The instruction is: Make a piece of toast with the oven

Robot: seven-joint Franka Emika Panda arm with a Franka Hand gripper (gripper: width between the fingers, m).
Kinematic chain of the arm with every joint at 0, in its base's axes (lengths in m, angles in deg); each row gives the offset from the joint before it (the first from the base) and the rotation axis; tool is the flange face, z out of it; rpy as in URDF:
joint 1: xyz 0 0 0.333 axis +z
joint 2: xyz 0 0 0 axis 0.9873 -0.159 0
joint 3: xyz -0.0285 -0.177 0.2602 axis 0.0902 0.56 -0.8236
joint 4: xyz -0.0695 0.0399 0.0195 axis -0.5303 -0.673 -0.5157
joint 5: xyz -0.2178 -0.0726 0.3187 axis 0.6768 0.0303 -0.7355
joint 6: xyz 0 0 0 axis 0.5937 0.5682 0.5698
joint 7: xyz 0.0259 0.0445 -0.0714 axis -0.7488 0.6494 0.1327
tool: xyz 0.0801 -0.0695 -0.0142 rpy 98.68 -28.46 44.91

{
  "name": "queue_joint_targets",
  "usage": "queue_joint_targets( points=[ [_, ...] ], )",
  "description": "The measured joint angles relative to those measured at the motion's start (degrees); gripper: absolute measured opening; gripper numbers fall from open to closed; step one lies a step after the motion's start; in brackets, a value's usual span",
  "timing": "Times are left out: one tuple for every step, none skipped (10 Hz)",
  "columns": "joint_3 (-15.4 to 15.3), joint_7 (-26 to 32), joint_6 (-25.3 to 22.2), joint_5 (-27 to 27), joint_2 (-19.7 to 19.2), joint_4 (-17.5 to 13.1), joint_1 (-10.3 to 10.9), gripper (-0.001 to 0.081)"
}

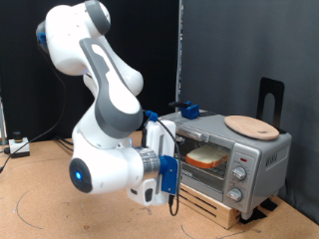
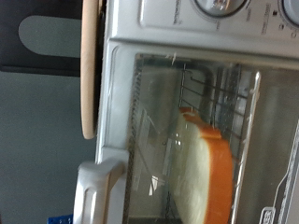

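The silver toaster oven point(image 1: 224, 149) stands on a wooden slatted base at the exterior view's right. The piece of toast point(image 1: 206, 156) lies inside on the wire rack, seen through the glass door, which looks shut. The wrist view shows the toast point(image 2: 207, 173) behind the glass, the door handle point(image 2: 98, 187) and the knobs point(image 2: 215, 7). My gripper point(image 1: 169, 169) hangs just in front of the oven door, facing it. Its fingers do not show in the wrist view and are not clear in the exterior view. Nothing shows between them.
A round tan wooden board point(image 1: 250, 125) lies on the oven's top, edge-on in the wrist view point(image 2: 89, 65). A blue object point(image 1: 186, 110) sits at the oven's back corner. A black stand point(image 1: 271, 100) rises behind. The slatted base point(image 1: 214, 206) juts out below the door.
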State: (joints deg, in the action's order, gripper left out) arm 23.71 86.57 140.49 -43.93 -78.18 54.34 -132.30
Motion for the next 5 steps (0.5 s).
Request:
queue_joint_targets(
  points=[
    [0.32, -0.79, 0.17, 0.55, -2.24, -2.10, 1.63, 0.0808],
    [0.82, -1.54, 0.45, 1.03, -4.10, -3.97, 3.33, 0.0808],
    [1.25, -1.84, 0.80, 1.81, -5.84, -5.62, 4.94, 0.0808],
    [1.63, -1.91, 1.63, 2.42, -7.48, -6.94, 6.55, 0.0808],
    [2.08, -1.93, 2.79, 2.78, -8.91, -7.88, 8.15, 0.0808]
  ],
)
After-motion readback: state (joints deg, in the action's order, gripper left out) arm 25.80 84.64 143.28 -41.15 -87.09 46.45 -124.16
